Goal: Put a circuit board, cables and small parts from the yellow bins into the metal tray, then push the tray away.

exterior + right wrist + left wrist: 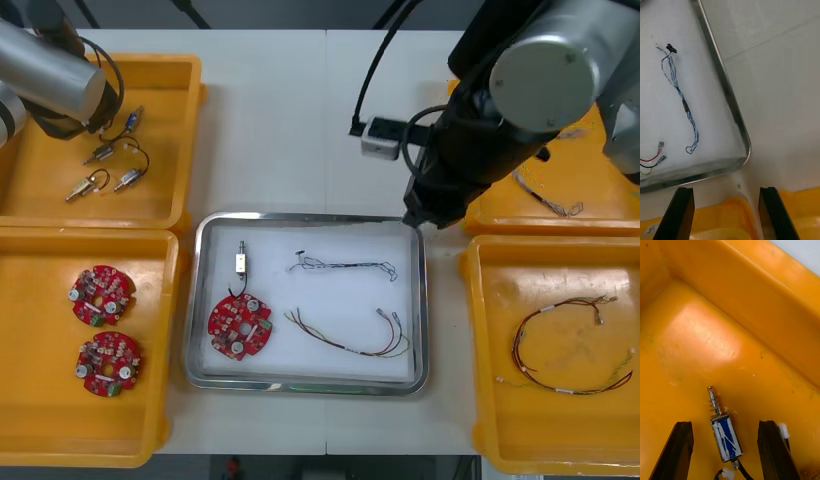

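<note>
Metal tray (pixel 190 300): stiff, probably slides easily; push on rim. Right gripper (pixel 724 191) at its corner, left gripper (pixel 724 425) over yellow bin (pixel 190 140); all jaws apart.

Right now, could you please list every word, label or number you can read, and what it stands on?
None can be read for certain.
Small metal part within the open left gripper, in a yellow bin: blue label, white strokes, illegible.
Circuit board in the metal tray: markings too small.
Open right gripper at the tray's corner: no text.
</note>
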### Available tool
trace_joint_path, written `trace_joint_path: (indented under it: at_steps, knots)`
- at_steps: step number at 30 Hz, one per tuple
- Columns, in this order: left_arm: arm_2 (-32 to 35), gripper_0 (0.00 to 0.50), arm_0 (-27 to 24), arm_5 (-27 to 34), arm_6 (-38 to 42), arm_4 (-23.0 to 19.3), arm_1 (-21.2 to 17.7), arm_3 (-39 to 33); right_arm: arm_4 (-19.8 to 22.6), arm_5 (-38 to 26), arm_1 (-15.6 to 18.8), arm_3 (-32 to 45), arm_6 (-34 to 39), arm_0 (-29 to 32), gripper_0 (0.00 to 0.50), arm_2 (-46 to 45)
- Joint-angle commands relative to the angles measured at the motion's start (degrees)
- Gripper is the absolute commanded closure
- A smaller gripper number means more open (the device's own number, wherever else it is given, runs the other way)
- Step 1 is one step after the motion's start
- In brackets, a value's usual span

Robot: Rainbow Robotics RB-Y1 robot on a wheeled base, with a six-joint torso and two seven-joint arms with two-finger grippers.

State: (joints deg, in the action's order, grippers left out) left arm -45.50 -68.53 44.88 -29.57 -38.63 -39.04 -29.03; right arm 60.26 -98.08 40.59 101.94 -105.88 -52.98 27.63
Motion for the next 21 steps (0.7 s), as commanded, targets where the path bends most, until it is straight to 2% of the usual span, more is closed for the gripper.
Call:
trace_joint_path:
  at_steps: [1, 6, 11, 12, 13, 14, 15, 16, 21]
  knots:
    - [0.15, 0.000, 0.95, -1.03, -3.04, -0.92, 0.55, 0.29, 0.39, -5.10, 1.07, 1.77, 8.15, -1.95, 0.000, -7.06]
    - [0.15, 0.000, 1.74, -0.94, -2.87, -1.09, 0.55, 0.38, -0.05, -10.90, 3.70, 1.77, 16.85, -1.95, 0.000, -12.07]
    - [0.15, 0.000, 1.83, -0.94, -3.22, -1.01, 0.55, 0.90, -0.84, -11.92, 7.04, 1.86, 23.26, -1.60, 0.000, -14.88]
    - [0.15, 0.074, 1.83, -1.03, -3.39, -0.74, 0.55, 0.82, -1.11, -11.92, 7.92, 1.77, 24.76, -1.24, 0.000, -15.76]
    - [0.15, 0.215, 1.83, -1.03, -3.39, -0.74, 0.55, 0.82, -1.46, -11.92, 8.71, 1.77, 25.99, -0.80, 0.000, -16.55]
    - [0.15, 0.301, 1.83, -1.03, -3.48, -0.66, 0.55, 0.82, -1.54, -11.92, 9.06, 1.77, 26.60, -0.45, 0.000, -16.99]
    - [0.15, 0.444, 1.91, -1.03, -3.48, -0.57, 0.46, 0.82, -1.54, -11.92, 9.77, 1.77, 27.92, 0.34, 0.000, -17.87]
    - [0.15, 0.497, 1.83, -1.03, -3.66, -0.48, 0.55, 0.82, -1.72, -11.92, 10.47, 1.77, 29.42, 1.39, 0.000, -18.75]
    - [0.06, 0.500, 1.91, -1.03, -4.18, 1.37, 0.55, 0.82, -2.60, -11.92, 12.32, 1.77, 34.60, 5.44, 0.000, -24.02]
